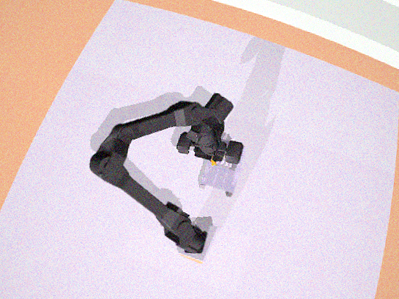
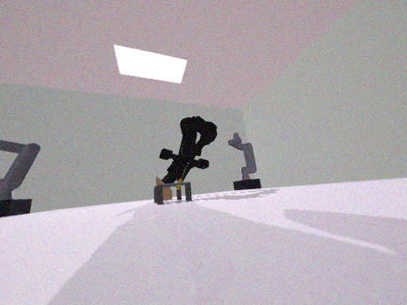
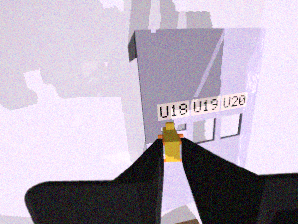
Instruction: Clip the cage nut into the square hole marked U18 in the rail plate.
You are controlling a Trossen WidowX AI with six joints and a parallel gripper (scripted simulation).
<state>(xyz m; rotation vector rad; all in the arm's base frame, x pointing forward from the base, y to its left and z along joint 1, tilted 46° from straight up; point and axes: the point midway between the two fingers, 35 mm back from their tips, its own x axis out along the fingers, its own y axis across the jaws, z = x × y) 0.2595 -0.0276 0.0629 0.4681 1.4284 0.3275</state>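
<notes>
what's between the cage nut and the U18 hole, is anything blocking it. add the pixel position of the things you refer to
Nothing visible blocks it. The cage nut (image 1: 213, 161) (image 2: 179, 184) (image 3: 172, 148), pinched in the gripper (image 3: 172, 142), overlaps the U18 hole (image 3: 182, 127) in the wrist view, hiding part of it; whether its wings are already inside, I can't tell.

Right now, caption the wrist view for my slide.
Gripper pinching the yellow cage nut at the U18 hole, with U19 and U20 alongside.

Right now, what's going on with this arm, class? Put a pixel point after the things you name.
The black six-joint arm's gripper (image 1: 213, 158) (image 2: 172, 180) (image 3: 172, 142) is shut on a small yellow cage nut (image 1: 213, 162) (image 2: 179, 184) (image 3: 172, 150), holding it over the hole marked U18 in the pale lilac rail plate (image 1: 221, 178) (image 2: 172, 184) (image 3: 175, 65). It hasn't let go; whether the wings are hooked can't be told.
</notes>
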